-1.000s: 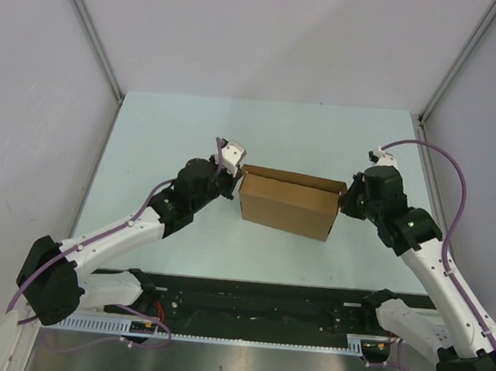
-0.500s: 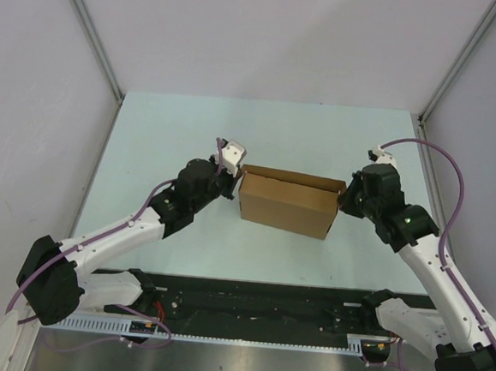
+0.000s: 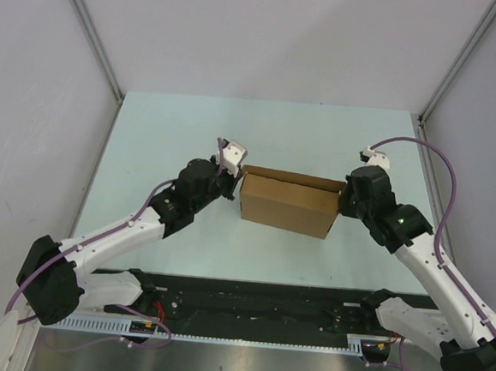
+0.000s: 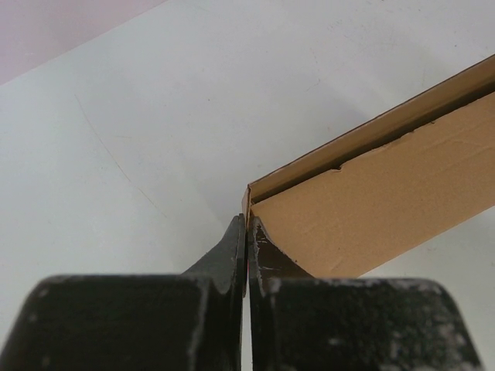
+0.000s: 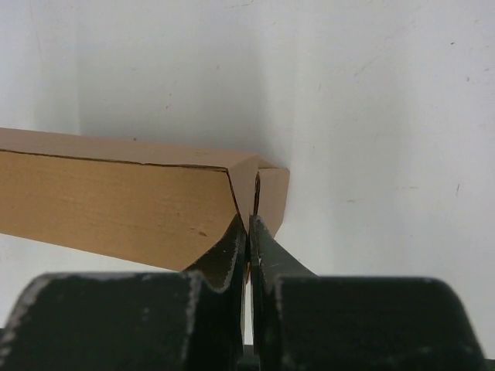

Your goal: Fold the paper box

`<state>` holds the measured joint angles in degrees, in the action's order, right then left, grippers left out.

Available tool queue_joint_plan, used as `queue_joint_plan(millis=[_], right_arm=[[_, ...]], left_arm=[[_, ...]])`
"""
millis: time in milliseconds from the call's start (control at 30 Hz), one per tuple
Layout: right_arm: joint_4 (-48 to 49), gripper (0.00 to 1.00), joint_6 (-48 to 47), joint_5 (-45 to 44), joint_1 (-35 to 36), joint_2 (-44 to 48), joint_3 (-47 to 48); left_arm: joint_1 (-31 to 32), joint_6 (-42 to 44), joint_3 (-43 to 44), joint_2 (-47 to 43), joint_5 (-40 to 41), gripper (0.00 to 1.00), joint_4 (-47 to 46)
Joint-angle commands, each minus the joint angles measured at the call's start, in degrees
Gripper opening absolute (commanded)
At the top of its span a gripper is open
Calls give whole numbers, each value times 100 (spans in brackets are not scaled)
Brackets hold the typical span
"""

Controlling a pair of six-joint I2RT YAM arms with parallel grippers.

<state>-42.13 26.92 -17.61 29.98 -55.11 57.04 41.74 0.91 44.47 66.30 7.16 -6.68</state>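
Paper box (image 3: pixel 285 204) mid-worktop (image 3: pixel 270 127), left end effector (image 3: pixel 236 185) pinched closed on its left end wall, right end effector (image 3: pixel 343 202) pinched closed on the right wall

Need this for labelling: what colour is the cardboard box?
Plain brown, unprinted cardboard box; clearest in the top external view.
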Motion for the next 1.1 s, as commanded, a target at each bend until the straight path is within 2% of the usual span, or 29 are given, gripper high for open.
queue_joint_plan(millis=[0, 600, 1067], right_arm=[[143, 0, -38, -393, 35, 27, -96], [232, 0, -125, -454, 149, -43, -237], [240, 0, -239, -779, 360, -79, -246]], left_arm=[[19, -55, 299, -144, -39, 0, 254], [10, -1268, 1652, 436, -619, 0, 1800], [10, -2393, 1653, 577, -549, 0, 1951]])
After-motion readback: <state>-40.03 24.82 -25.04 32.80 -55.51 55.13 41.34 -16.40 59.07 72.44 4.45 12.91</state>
